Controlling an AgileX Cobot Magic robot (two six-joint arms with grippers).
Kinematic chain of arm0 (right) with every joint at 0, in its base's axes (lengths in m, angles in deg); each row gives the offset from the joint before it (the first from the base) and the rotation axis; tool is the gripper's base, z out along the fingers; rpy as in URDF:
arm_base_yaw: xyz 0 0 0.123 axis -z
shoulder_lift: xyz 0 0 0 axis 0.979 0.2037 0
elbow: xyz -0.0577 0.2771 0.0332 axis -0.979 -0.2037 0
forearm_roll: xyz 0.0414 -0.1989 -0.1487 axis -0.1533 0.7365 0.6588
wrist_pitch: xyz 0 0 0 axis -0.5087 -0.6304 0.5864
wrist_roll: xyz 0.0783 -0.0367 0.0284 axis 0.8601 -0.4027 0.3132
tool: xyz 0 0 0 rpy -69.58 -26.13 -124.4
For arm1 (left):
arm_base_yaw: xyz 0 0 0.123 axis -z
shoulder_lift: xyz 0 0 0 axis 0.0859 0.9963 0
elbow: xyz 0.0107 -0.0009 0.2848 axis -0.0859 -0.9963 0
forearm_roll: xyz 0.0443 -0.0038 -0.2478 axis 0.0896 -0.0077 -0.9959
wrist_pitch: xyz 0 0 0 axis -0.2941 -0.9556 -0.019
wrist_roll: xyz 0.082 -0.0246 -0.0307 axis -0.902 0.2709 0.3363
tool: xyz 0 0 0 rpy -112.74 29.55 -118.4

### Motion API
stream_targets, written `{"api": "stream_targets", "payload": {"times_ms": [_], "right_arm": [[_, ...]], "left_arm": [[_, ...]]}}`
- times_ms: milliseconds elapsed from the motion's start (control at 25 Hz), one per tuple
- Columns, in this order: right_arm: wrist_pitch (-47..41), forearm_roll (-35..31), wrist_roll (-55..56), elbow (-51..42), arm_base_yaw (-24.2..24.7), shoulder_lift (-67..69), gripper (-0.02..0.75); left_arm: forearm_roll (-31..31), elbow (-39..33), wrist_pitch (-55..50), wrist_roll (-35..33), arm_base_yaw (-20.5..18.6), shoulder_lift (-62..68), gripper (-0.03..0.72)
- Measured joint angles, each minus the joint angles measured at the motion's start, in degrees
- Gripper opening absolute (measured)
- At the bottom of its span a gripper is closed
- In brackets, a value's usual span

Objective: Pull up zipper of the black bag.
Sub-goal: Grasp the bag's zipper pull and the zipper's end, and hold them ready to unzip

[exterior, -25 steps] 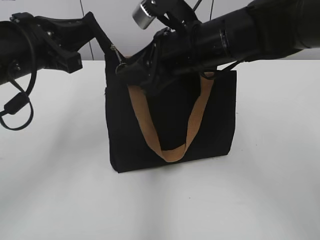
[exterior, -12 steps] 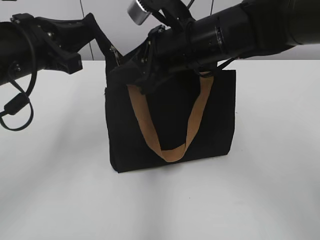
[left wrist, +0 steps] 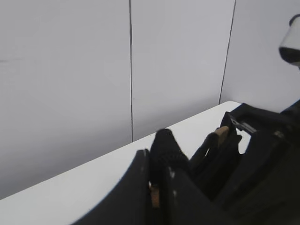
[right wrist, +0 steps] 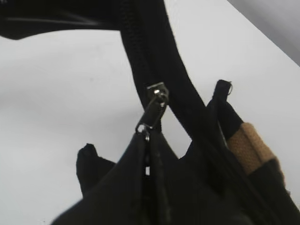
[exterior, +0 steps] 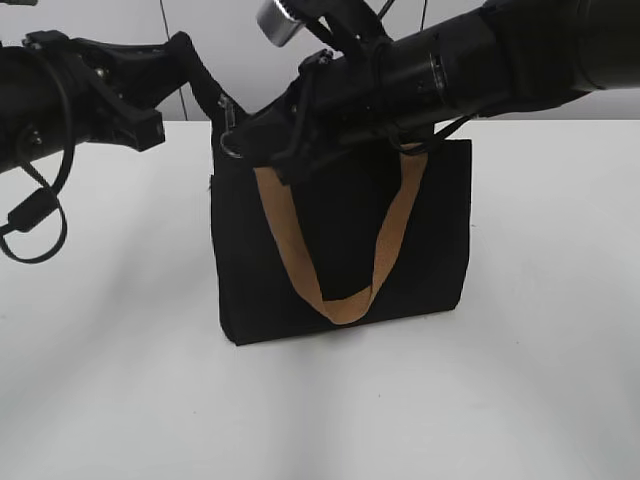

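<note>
bag: black bag [exterior: 340, 240] upright on white bench [exterior: 110, 380], mid-frame in exterior view, tan handle [exterior: 335, 300] hanging down front panel
zipper: zipper [right wrist: 145, 61] runs up and left off bag's top-left corner as a taut black strip; silvery pull tab [right wrist: 152, 112] sits partway along it
left claw: left claw [exterior: 200, 85] clamped on the strip's far end, above and left of bag corner; in left wrist view fingers [left wrist: 164, 159] pressed together on black fabric
right claw: right claw [exterior: 255, 140] reaches across bag top from right, tips at top-left corner; in right wrist view fingertips [right wrist: 140, 168] closed narrow on the ring at tab's lower end
edges: bag's right and bottom edges free, nothing touching; top edge covered by right arm [exterior: 450, 65]
open room: bare bench in front and on both sides of bag; wall [left wrist: 65, 70] close behind
</note>
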Motion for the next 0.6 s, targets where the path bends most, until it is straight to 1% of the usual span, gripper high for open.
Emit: {"api": "stream_targets", "payload": {"times_ms": [40, 280, 600], "right_arm": [[0.3, 0.4, 0.6, 0.0, 0.0, 0.0, 0.001], [1.7, 6.3, 5.2, 0.0, 0.0, -1.5, -0.001], [1.0, 13.1, 13.4, 0.0, 0.0, -3.5, -0.001]], "left_arm": [[0.0, 0.0, -0.5, 0.0, 0.0, 0.0, 0.019], [0.0, 0.0, -3.8, 0.1, 0.0, 0.0, 0.019], [-0.8, 0.0, -14.8, 0.1, 0.0, -0.1, 0.019]]}}
